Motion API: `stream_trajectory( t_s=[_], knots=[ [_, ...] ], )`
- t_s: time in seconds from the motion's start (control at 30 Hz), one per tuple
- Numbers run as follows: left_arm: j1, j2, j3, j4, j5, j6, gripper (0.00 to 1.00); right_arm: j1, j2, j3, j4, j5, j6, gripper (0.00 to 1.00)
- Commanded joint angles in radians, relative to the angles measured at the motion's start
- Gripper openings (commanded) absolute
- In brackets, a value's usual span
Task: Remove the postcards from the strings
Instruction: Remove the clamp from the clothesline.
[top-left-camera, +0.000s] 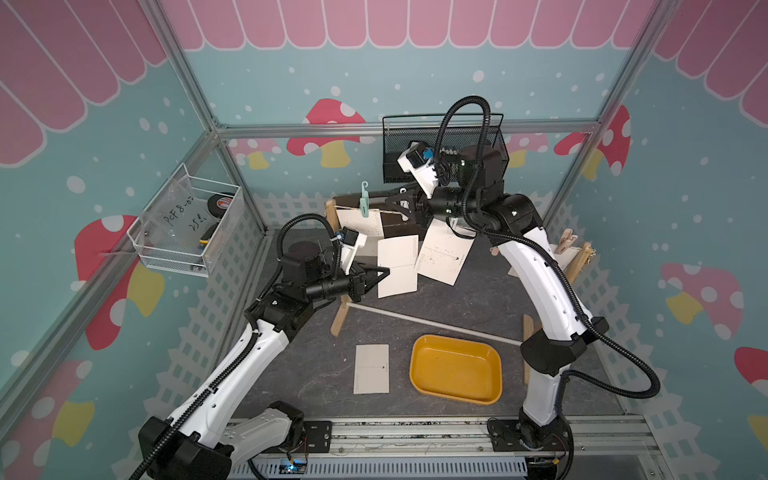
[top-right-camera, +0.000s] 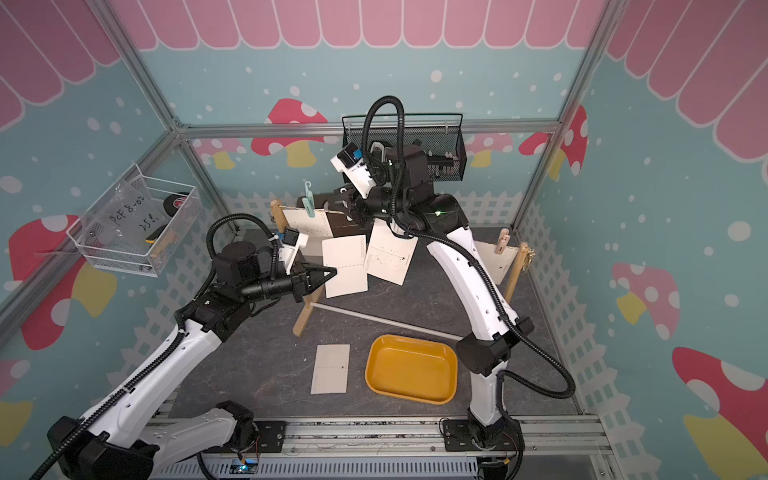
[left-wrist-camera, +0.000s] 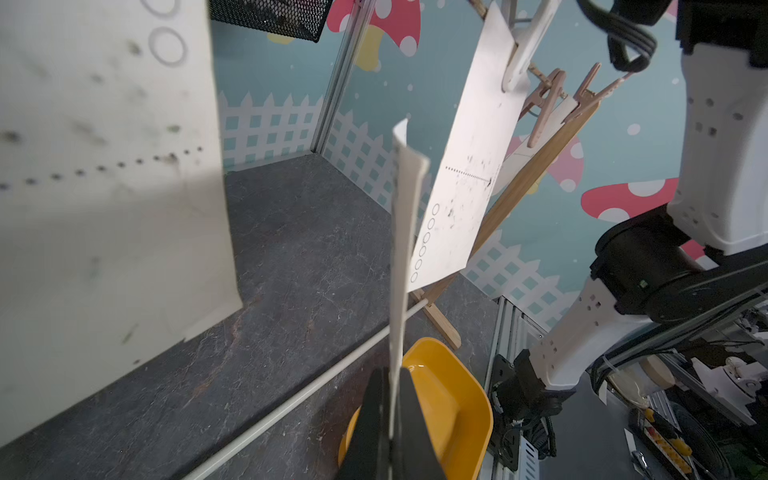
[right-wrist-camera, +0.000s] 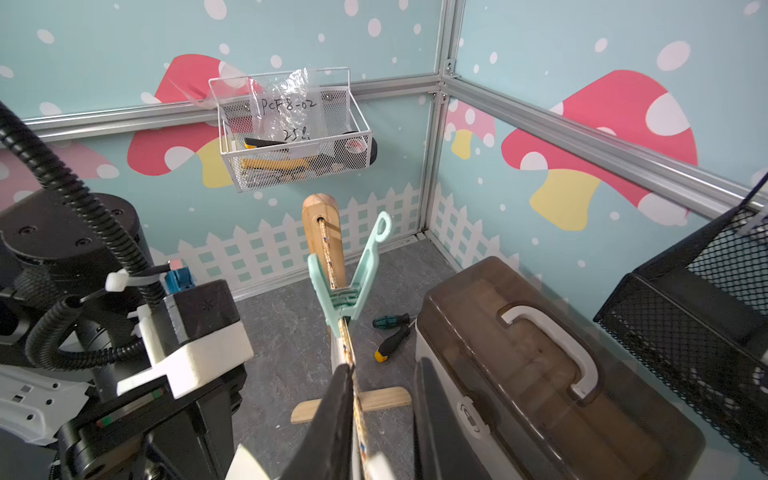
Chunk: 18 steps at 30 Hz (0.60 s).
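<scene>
Clamping the left tool (top-left-camera: 386, 272) together on the side edge of one postcard (top-left-camera: 399, 270), over the middle of the worktop (top-left-camera: 316, 365) toward its back edge. Apparently hanging clear below the string (right-wrist-camera: 326, 257) already, with no clothespin showing on it in the left wrist view.

Judging the step in hand as carrying this freed card away. Doing it well by:
- holding the pinch firm against the curl showing at the paper's free end;
- drawing it toward the front edge without brushing the neighbouring postcard (top-left-camera: 446, 257), hanging just beside it from a white clothespin (left-wrist-camera: 525, 45);
- lowering it flat near the third postcard (top-left-camera: 371, 369), lying by the front edge beside the yellow tray (top-left-camera: 455, 370), and only then letting go.

Resting the right tool (right-wrist-camera: 382, 374) at the string, jaws drawn nearly together astride it. Not telling whether anything else is being pinched there.

Reading handwriting on a clear plastic bag (right-wrist-camera: 286, 108) in the white wire basket (right-wrist-camera: 337, 109): "PCF8-02", then "25" and an unclear mark. Finding no legible words on the cards, only dotted lines, a small arrow and a row of circles.
</scene>
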Motion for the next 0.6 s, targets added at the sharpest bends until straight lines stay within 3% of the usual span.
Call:
stream_trajectory(
  t_s=[0.0, 0.57],
  knots=[
    [-0.005, -0.023, -0.009, -0.021, -0.006, 0.003, 0.0, 0.011, -0.034, -0.006, 0.068, 0.044, -0.008, 0.03],
    [-0.005, -0.073, -0.037, -0.059, -0.034, -0.008, 0.0, 0.05, -0.006, -0.003, 0.117, 0.26, -0.086, 0.01]
  ],
)
